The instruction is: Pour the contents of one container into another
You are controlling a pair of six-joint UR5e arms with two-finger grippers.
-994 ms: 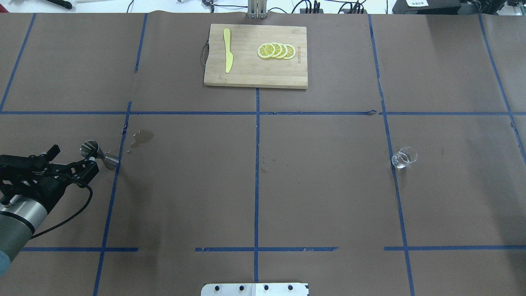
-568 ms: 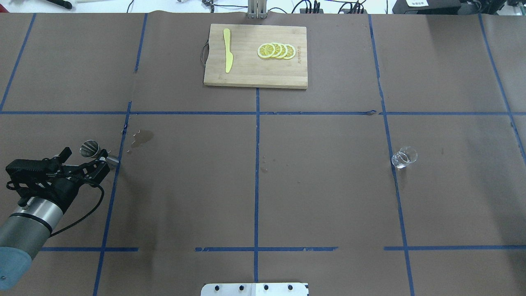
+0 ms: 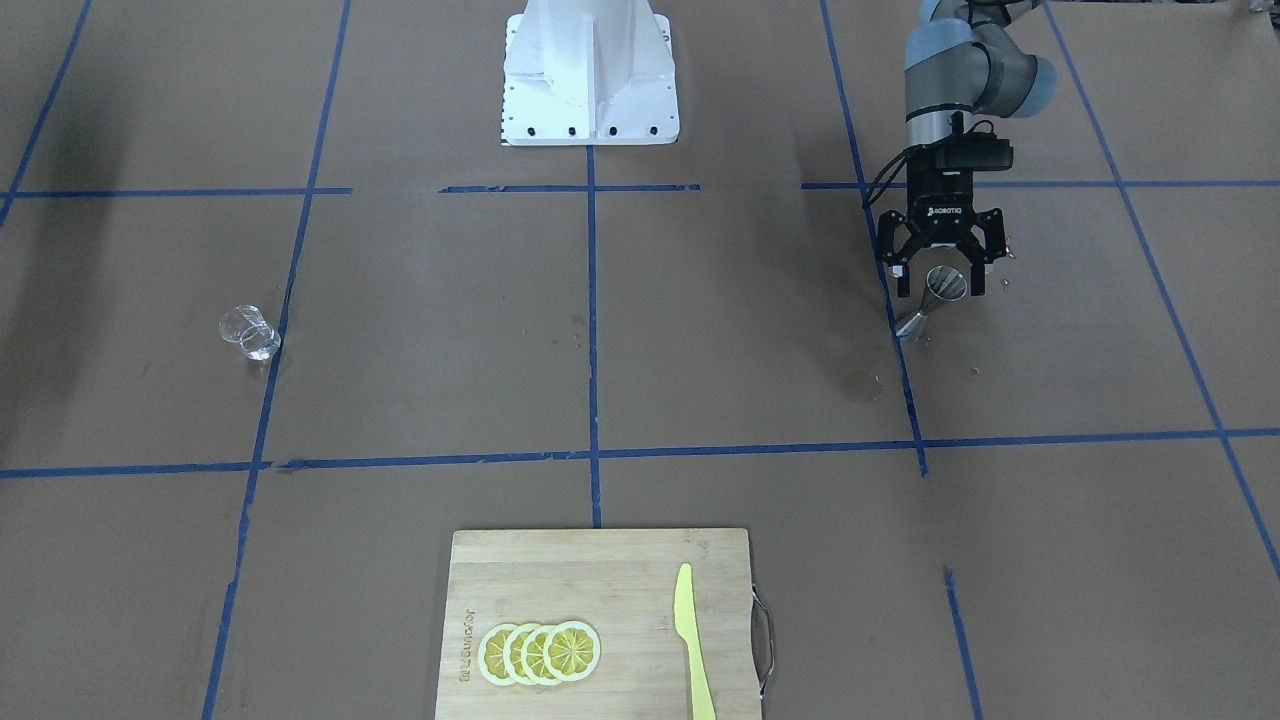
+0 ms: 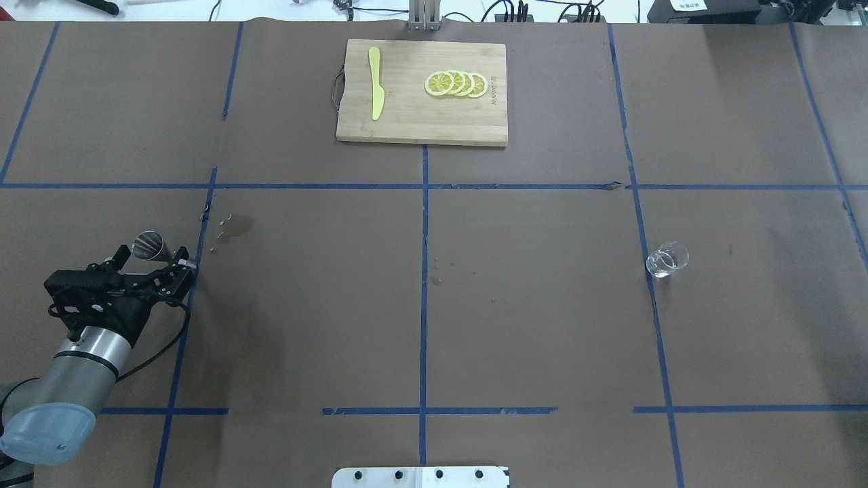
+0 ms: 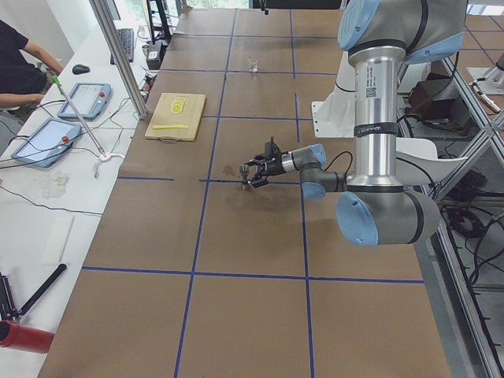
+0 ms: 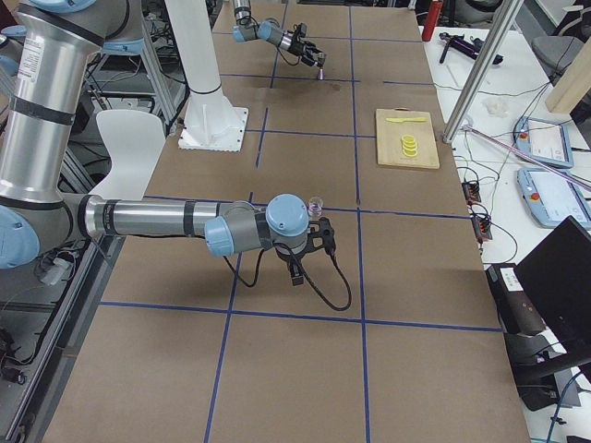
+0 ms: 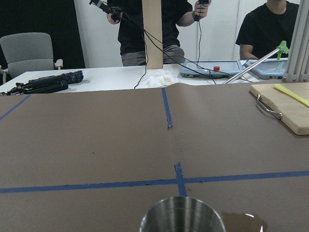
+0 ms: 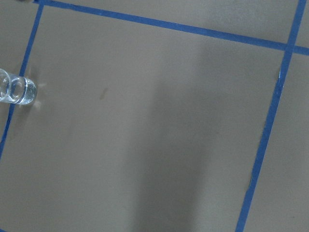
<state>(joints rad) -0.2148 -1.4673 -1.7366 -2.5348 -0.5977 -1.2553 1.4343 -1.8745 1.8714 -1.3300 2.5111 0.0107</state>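
The steel jigger [image 4: 150,245] stands upright on the brown paper at the left, and its rim [image 7: 182,217] fills the bottom of the left wrist view. My left gripper [image 4: 153,256] is open, low over the table, with one finger on each side of the jigger [image 3: 935,295], neither visibly touching it. The clear glass tumbler [image 4: 667,259] stands alone at the right on a blue tape line, and it also shows as the glass [image 8: 14,89] at the left edge of the right wrist view. My right gripper [image 6: 312,242] appears in the exterior right view, near the glass [image 6: 317,203]; I cannot tell whether it is open or shut.
A wooden cutting board [image 4: 407,125] at the far centre carries lemon slices [image 4: 456,84] and a yellow knife [image 4: 376,83]. A wet stain [image 4: 234,227] lies just right of the jigger. The robot's base plate [image 4: 420,476] sits at the near edge. People stand beyond the far edge.
My left arm has moved mainly down, bringing its open fingers from beside the jigger to either side of it. The jigger and glass have not moved.
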